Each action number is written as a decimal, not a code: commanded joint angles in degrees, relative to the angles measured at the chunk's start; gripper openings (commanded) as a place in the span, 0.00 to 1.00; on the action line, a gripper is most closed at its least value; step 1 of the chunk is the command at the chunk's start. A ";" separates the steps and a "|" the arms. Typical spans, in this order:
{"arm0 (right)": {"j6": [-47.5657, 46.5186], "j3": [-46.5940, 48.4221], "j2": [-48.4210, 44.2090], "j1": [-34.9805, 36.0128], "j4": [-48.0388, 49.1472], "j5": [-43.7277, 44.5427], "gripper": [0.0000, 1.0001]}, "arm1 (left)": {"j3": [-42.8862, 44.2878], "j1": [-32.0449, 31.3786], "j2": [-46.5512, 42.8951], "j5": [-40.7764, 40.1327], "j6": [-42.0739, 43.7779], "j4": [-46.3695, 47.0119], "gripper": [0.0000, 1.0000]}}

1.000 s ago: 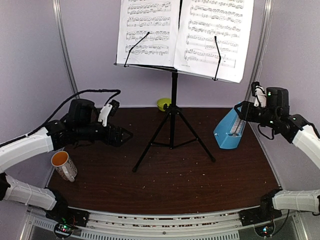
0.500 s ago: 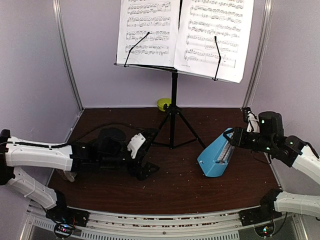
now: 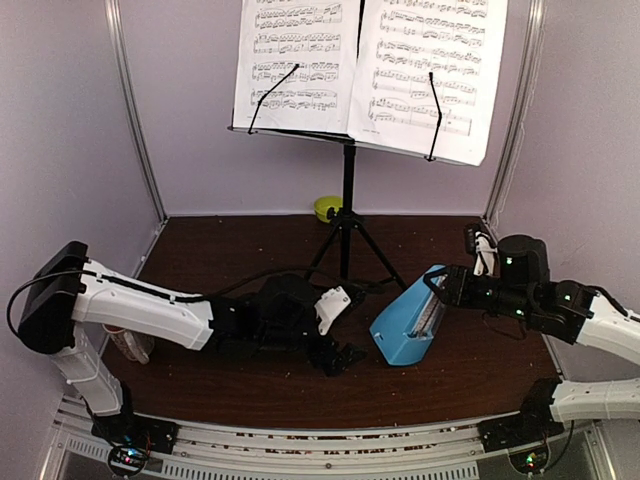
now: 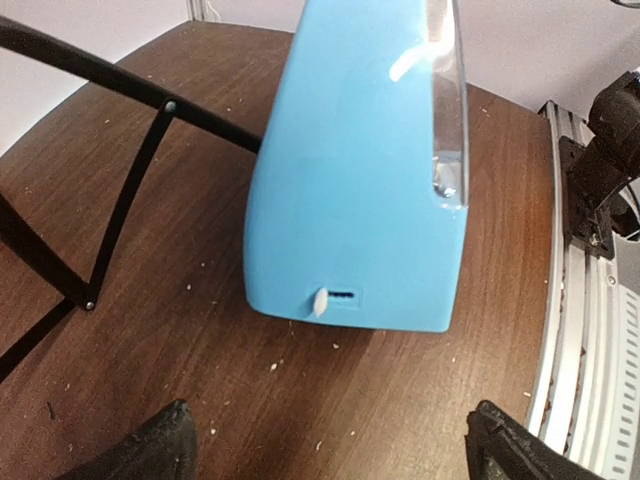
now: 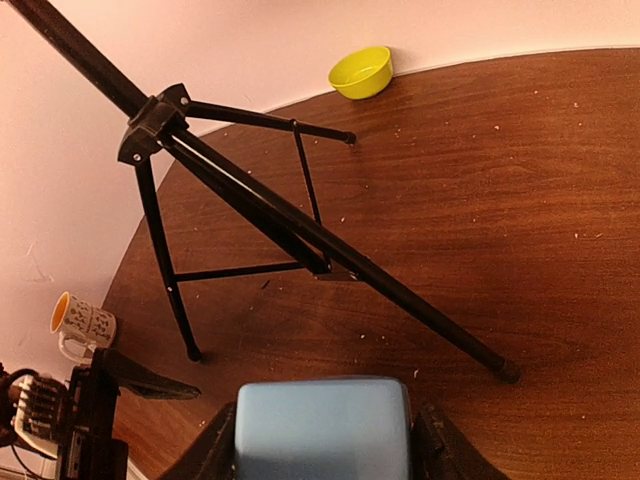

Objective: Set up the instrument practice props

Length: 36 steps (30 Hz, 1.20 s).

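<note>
On the dark wooden table (image 3: 230, 240) stood the black tripod music stand (image 3: 348, 190), two white printed sheet-music pages (image 3: 296, 62) resting on its desk. The right jaws were clenched on the narrow top of the small blue pyramid metronome (image 3: 406, 323), holding it tilted, probably to steer it. The left jaws, spread wide and empty, hung just before its base, perhaps to steady it.

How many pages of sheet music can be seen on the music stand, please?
2. The left page rests on the left half of the music stand; the right page on the right half, beside it. More could be hidden behind them.
</note>
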 commanded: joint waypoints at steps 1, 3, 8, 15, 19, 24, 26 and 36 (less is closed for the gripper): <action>4.38 2.17 2.03 0.77 9.22 3.51 0.00 | 2.87 -0.84 3.00 -0.28 1.97 5.55 0.97; 5.21 2.94 3.45 1.51 9.75 4.03 0.00 | 2.97 -0.83 4.34 -0.50 2.59 7.29 0.98; 6.08 3.23 5.49 2.75 11.34 4.72 0.00 | 1.61 -0.84 6.90 -0.06 2.19 13.70 0.98; 6.48 3.47 7.07 3.58 12.85 3.78 0.00 | 4.16 -0.84 11.89 1.23 2.67 14.44 0.98; 6.61 4.13 7.80 3.85 13.05 3.42 0.00 | 4.61 -0.79 13.99 1.05 1.93 15.23 0.98; 6.57 4.41 8.00 4.26 12.88 2.70 0.00 | 4.45 -0.36 15.33 0.47 1.47 16.36 0.95; 6.43 4.43 7.93 4.33 12.84 2.75 0.00 | 4.75 -0.31 15.56 0.58 1.54 16.38 0.94; 6.23 4.88 9.10 4.79 12.33 2.60 0.00 | 5.44 -0.31 16.10 0.73 1.92 15.88 0.87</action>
